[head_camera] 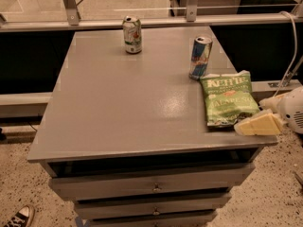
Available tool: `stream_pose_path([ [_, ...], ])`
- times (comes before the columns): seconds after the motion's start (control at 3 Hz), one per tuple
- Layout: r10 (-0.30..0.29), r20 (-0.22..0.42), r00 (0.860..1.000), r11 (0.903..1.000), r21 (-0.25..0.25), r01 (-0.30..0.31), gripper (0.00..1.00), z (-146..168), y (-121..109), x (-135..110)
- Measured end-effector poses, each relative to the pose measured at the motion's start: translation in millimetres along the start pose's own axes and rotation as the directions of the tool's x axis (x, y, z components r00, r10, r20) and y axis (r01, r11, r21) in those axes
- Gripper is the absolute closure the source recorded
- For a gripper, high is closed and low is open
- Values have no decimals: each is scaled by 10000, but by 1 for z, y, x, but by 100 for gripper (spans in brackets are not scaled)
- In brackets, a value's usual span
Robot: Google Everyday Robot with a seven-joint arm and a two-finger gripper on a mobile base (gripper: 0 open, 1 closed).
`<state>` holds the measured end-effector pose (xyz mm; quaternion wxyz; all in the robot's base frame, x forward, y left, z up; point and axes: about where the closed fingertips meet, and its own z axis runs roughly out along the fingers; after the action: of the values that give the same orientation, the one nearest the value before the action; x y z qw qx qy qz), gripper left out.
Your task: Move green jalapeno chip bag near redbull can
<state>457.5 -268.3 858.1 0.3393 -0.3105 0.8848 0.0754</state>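
the green jalapeno chip bag (228, 98) lies against the end effector (259, 125), long axis toward the redbull can (200, 57). gripping or not, i can't tell.

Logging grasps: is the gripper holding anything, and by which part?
Cannot tell: the gripper sits at the lower right corner of the green jalapeno chip bag, lying flat.

We have one view only, set high in front of the grey worktop (118, 108) and tilted down across it toward the far edge. It sits near enough that the top fills most of the frame, all four edges in, with the drawers (151, 186) below the front edge and speckled floor (28, 193) beside them. The gripper (251, 126) enters at the front right corner.
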Motion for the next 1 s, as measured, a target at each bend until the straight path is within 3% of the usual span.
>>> stream_pose_path([
  [0.33, -148, -107, 9998, 9998, -136, 147, 0, -6, -2, -5],
  [0.67, -450, -167, 9988, 9989, -141, 448, 0, -24, -2, -14],
  [1.0, -1498, 986, 9838, 9882, -180, 1523, 0, -67, 7, -57],
])
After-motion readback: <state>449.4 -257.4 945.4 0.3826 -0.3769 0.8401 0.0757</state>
